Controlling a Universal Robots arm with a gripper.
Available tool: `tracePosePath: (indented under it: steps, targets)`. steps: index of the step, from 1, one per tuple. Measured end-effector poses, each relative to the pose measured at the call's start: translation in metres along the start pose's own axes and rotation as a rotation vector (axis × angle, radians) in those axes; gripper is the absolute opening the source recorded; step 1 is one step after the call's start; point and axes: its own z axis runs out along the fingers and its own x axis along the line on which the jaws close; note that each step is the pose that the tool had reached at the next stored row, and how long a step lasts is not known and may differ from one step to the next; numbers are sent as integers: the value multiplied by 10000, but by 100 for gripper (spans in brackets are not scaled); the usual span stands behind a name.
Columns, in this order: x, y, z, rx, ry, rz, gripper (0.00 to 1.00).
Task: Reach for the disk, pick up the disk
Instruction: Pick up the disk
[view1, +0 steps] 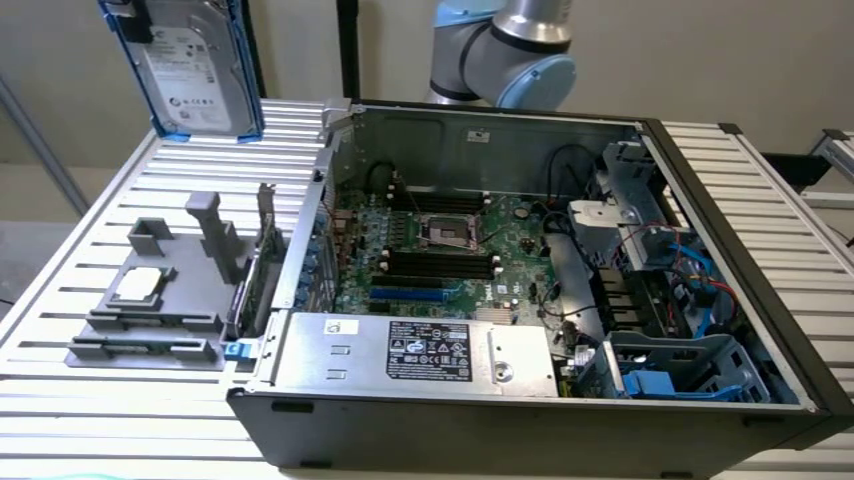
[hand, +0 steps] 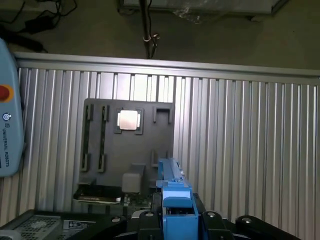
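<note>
The disk (view1: 198, 65), a silver-grey drive with a white label in a blue carrier, hangs upright in the air at the exterior view's upper left, above the slatted table's far corner. In the wrist view the blue carrier's edge (hand: 176, 200) runs between the black bodies of my gripper (hand: 177, 222), which is shut on it. The disk touches nothing below it.
Beneath the disk sits a grey tray (view1: 120, 330) holding a small silver chip (view1: 143, 285) (hand: 128, 120). An open computer case (view1: 747, 200) takes up the table's middle and right, with a silver power supply box (view1: 414, 350) at its front. A teach pendant (hand: 7, 115) lies at the table's edge.
</note>
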Motion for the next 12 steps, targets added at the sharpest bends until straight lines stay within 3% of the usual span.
tracePosePath:
  steps: [7, 12]
  targets:
    - [11, -306, -243, -100, -149, -4, 33]
    - [24, -532, -316, -113, -250, -10, 33]
